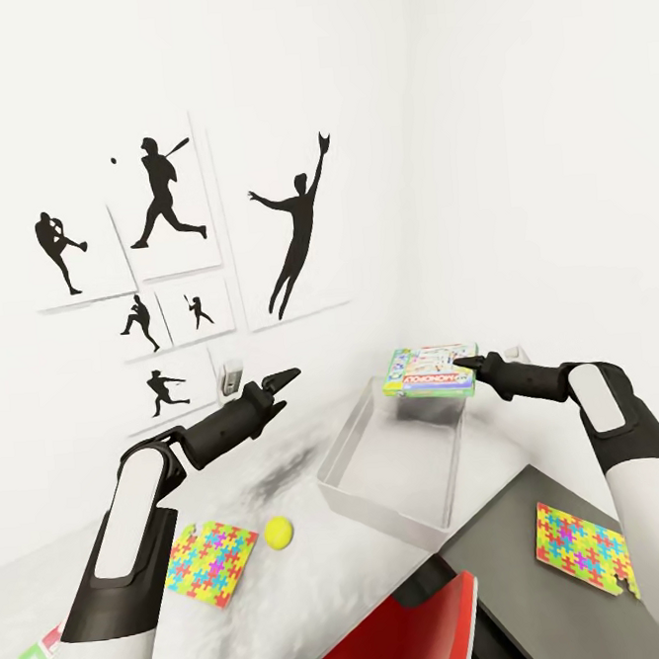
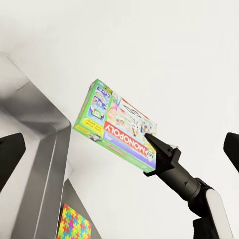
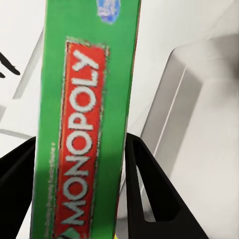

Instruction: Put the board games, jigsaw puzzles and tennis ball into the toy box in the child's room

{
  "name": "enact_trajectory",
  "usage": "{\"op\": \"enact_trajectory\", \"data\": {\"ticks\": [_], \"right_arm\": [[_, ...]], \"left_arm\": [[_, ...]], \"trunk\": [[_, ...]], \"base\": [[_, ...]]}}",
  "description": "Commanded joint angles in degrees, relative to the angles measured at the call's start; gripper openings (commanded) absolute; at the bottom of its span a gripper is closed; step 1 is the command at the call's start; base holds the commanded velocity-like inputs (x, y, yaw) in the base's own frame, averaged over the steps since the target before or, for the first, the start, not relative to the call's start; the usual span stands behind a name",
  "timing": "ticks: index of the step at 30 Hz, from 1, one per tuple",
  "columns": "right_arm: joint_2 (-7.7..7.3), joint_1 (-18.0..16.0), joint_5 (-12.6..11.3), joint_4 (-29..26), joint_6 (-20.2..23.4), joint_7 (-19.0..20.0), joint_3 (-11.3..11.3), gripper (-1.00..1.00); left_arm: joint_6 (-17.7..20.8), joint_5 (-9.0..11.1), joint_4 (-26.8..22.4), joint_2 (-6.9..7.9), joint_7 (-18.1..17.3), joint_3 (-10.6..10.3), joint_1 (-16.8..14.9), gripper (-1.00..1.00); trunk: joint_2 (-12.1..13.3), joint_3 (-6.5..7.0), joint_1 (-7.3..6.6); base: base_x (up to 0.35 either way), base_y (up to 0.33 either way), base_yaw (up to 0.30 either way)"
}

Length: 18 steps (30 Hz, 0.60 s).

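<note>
- Black fingers of my right gripper [image 1: 463, 365] pinch the Monopoly box [image 1: 430, 371] by its edge, right of centre in the head view, so it hangs above the toy box [image 1: 400, 468] ready to drop in.
- Green sides, a red band with white lettering and a busy printed lid mark the box; it looks rigid and flat.
- My left gripper [image 1: 284, 378] hovers centre-frame, fingers spread and holding nothing, clear of the drop.
- Lower left on the pale table [image 1: 319, 578] wait one jigsaw puzzle [image 1: 211, 562] and the tennis ball [image 1: 280, 533]; a second puzzle [image 1: 583, 548] lies lower right.
</note>
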Motion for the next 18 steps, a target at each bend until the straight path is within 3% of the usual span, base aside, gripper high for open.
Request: {"op": "enact_trajectory", "data": {"ticks": [1, 11, 18], "right_arm": [[-0.01, -0.06, 0.51, -0.02, 0.25, 0.59, -0.1, -1.0], [-0.05, -0.46, 0.51, 0.47, 0.27, -0.22, -0.19, -1.0], [0.54, -1.02, 0.23, 2.36, 0.26, -5.02, -0.14, -1.0]], "left_arm": [[0.15, 0.59, -0.05, -0.02, 0.56, 0.03, -0.06, 1.0], [0.15, 0.59, -0.05, -0.02, 0.26, 0.03, -0.06, 1.0], [0.09, 0.59, -0.05, -0.07, 0.23, 0.03, -0.06, 1.0]], "trunk": [[-0.14, -0.14, 0.04], [-0.14, -0.22, 0.04], [-0.14, -0.74, 0.04]], "base": [[0.0, 0.0, 0.0], [0.0, 0.0, 0.0], [0.0, 0.0, 0.0]]}}
